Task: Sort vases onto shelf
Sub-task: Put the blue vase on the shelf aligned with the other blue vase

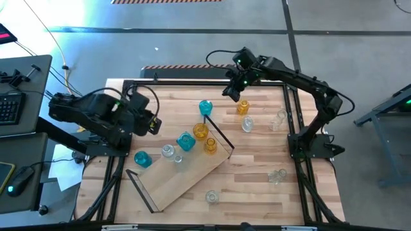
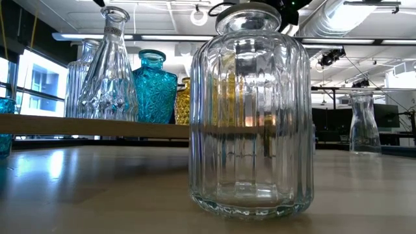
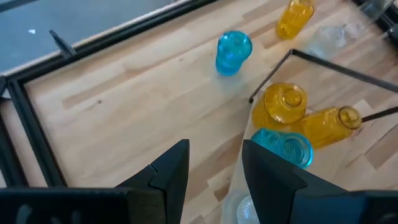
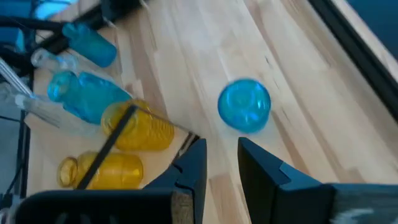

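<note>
Dark jointed arms, black cables

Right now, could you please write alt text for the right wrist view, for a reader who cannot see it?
The right gripper hovers over the wooden tabletop, its dark fingers slightly apart and empty, near a lone teal vase. Farther off, two amber vases and another teal vase cluster on the shelf.

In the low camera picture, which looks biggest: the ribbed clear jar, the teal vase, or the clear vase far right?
1. Ribbed clear jar, though it's nearest the camera.
2. Teal vase.
3. Far-right clear vase.
The last two look close in size.
</note>
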`<state>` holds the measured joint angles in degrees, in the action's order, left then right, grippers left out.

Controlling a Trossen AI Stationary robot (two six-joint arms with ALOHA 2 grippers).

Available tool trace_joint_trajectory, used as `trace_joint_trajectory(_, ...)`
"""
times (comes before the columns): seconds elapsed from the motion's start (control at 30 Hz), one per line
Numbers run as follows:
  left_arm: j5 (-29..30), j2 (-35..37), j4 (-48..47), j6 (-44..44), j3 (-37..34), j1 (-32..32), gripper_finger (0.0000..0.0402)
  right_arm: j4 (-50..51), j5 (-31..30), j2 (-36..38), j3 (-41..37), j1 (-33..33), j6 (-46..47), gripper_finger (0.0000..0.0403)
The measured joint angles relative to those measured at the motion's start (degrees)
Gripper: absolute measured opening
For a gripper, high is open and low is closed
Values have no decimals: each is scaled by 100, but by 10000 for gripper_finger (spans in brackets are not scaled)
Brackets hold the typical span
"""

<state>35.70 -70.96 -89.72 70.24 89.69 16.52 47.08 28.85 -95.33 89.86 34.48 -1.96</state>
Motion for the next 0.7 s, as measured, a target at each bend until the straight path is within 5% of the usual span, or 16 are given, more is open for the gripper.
trace_joint_trajectory(0.2, -99, 13, -21, 515, -172, 381, 140, -501, 185, -45, 0, 33, -1, 73)
trace_joint_trajectory(0.4, -817, 62, -24, 738, -282, 831, 140, -580, 441, -325, 2, 52, 67, 73)
trace_joint_trajectory(0.7, -3259, 21, -25, 736, -1032, 1671, 140, -577, 562, -452, 2, -23, 6, 73)
